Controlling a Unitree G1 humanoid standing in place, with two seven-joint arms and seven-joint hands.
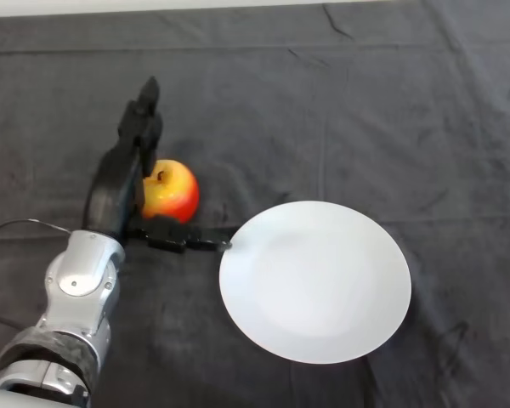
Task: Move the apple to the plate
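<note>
A red and yellow apple [172,192] sits on the dark cloth, just left of a white plate [314,280] that holds nothing. My left hand [119,183] lies against the apple's left side. Its fingers [143,119] stretch straight past the apple toward the back of the table. The thumb [178,236] reaches out along the cloth under the apple's near side, almost to the plate's rim. The hand is open and the apple rests in the gap between fingers and thumb, not lifted.
The dark cloth [365,110] covers the whole table and has a few creases. A pale strip [153,4] runs along the far edge.
</note>
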